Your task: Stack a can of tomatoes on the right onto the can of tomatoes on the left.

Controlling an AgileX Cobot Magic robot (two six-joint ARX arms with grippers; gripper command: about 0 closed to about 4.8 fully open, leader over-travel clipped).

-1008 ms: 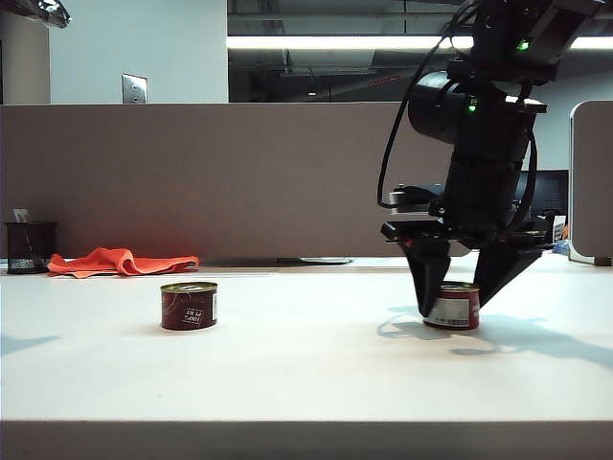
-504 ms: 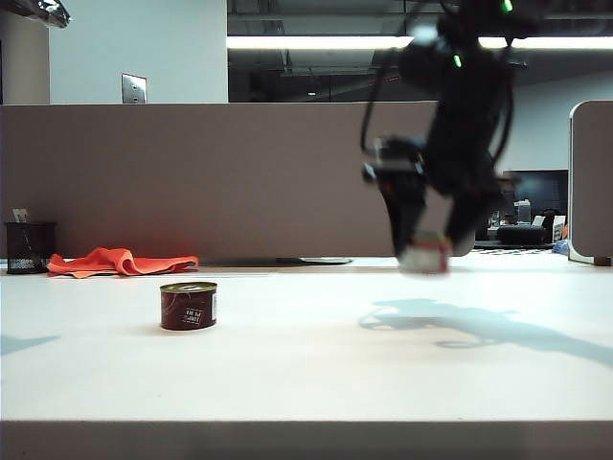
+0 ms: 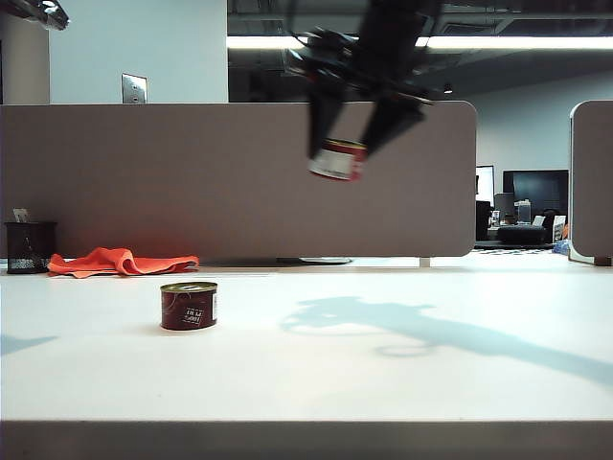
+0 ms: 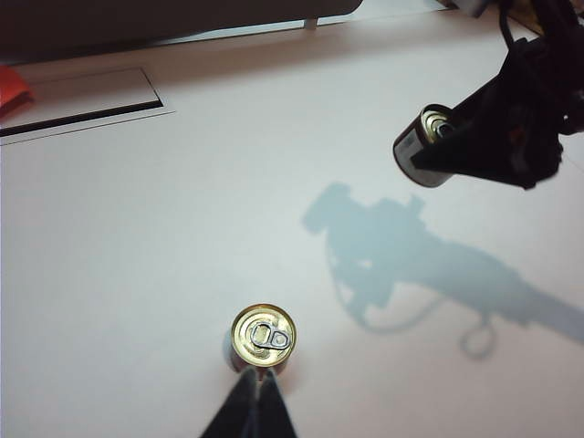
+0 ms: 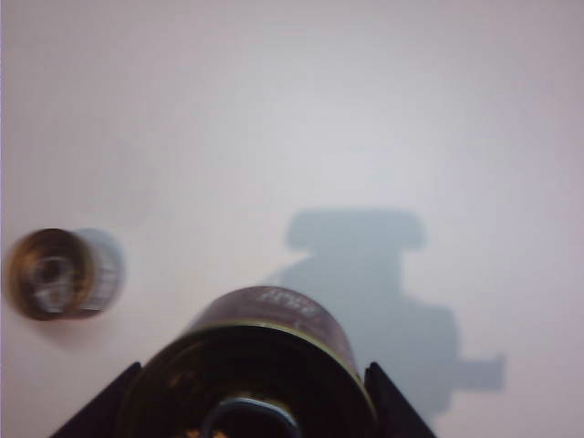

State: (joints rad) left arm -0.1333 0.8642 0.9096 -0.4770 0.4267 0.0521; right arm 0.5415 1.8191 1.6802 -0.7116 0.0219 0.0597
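Your right gripper [image 3: 347,144] is clamped on the right-hand can [image 3: 337,160], a finger on each side, and it has carried that can off the table [image 3: 316,374] within the last second. A second ago the can sat on the surface toward 3 o'clock of the outside view; now it hangs high in the air, just past centre toward 12 o'clock. So the pickup is done and the carry is under way, with lowering and release still ahead, as I judge it.

The left-hand can [image 3: 189,306] stands upright at about 8 o'clock, well apart from the carried one, and has not moved.

Your left gripper [image 4: 255,411] hangs high above the table, fingers pressed together and holding nothing.

Watch for blur: the moving arm is smeared, and the right wrist camera cuts off the lower part of the held can. The left arm itself is mostly out of the outside view.
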